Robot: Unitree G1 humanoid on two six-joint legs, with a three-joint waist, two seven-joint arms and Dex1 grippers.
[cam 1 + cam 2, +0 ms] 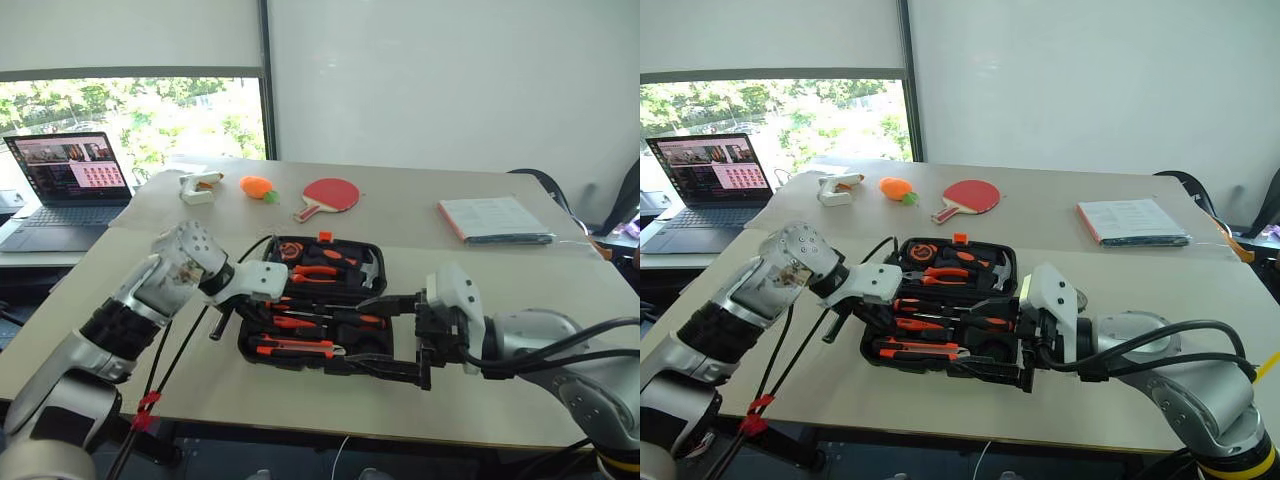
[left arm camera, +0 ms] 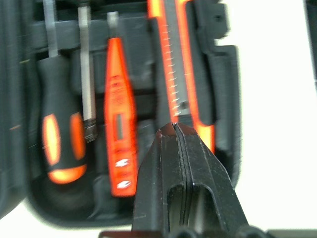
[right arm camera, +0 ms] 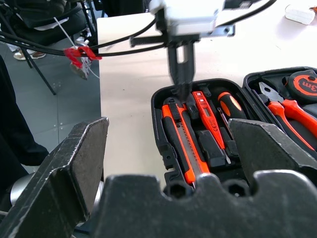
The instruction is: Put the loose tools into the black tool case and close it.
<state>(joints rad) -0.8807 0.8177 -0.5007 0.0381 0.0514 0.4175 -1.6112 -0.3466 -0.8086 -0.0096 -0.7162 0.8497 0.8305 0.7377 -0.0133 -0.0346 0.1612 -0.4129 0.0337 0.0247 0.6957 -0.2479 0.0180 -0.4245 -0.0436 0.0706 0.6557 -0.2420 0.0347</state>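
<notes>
On the table (image 1: pixel 520 270), left end effector (image 3: pixel 181 89) closed empty over utility knife (image 3: pixel 181 139).

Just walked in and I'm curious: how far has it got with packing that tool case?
Mostly done: the knife, the orange screwdriver and a black-handled screwdriver already lie in their slots in the case. In hand: nothing; the left gripper, jaws shut, hangs above the knife, and the right gripper waits open at the case's near corner. Left: putting the loose tape roll into its slot, then closing the lid, which is open flat on the table.
</notes>
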